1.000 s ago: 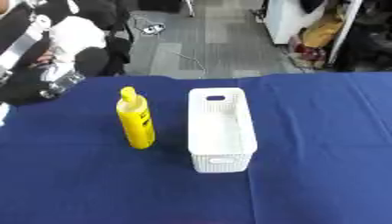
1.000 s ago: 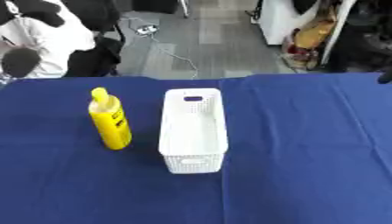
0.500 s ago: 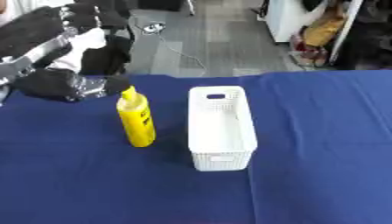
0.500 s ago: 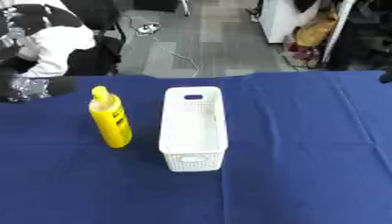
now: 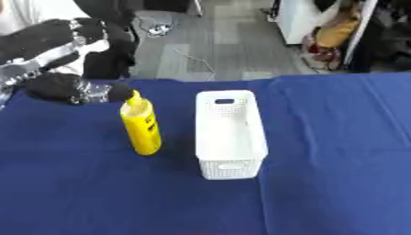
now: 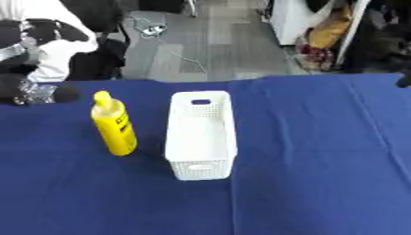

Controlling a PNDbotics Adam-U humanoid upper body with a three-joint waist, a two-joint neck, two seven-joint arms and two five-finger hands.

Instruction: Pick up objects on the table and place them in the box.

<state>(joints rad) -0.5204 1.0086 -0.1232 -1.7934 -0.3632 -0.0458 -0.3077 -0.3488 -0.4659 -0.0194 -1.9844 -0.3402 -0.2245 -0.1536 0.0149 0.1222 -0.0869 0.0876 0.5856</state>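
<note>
Yellow bottle (image 5: 141, 129) stands upright left of the empty white basket (image 5: 230, 133) while the left hand (image 5: 60, 87), fingers spread apart, has come down from the upper left to just beside its cap, ready to grasp.

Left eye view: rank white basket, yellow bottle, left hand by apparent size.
1. white basket
2. left hand
3. yellow bottle

My left hand (image 5: 68, 87) is blurred and cut off by the picture's left edge, so I cannot tell how its fingers sit, the bottle (image 5: 141, 124) label is unreadable, and of my right hand (image 6: 405, 80) only a dark tip shows at the right edge.
</note>
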